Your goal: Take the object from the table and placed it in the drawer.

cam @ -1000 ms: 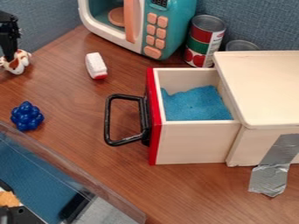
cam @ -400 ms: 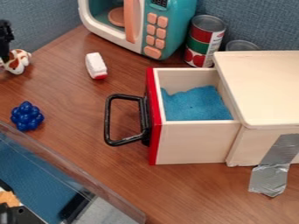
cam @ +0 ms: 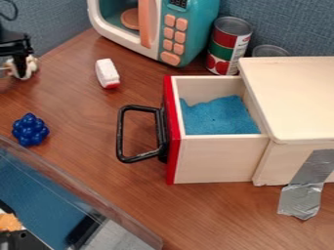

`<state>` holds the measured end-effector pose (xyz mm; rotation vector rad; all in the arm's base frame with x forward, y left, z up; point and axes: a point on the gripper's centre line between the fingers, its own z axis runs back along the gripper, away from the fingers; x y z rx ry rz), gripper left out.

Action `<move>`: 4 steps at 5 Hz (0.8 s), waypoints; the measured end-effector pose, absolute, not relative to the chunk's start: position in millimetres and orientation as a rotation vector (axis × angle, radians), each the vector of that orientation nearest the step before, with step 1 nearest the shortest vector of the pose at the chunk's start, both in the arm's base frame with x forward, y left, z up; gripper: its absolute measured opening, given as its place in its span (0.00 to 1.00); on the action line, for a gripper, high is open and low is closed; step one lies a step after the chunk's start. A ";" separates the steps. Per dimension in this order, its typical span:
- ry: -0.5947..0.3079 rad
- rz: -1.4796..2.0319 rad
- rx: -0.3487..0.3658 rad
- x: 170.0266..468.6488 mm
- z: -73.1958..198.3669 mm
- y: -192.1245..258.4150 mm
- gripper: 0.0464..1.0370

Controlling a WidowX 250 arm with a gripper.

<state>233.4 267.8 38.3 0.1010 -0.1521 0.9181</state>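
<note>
Gripper at 10 o'clock, right at pale toy on tabletop, can't tell if spread or pinching; open drawer, blue stuff inside, is 4 o'clock from toy.

Open way down from above into pale wooden drawer with red front. Black looped metal-look handle juts out, blocking low approach; teal toy microwave, red-green-white tin can crowd far side.
</note>
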 end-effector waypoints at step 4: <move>-0.166 0.882 0.091 264.1 29.2 262.3 0.61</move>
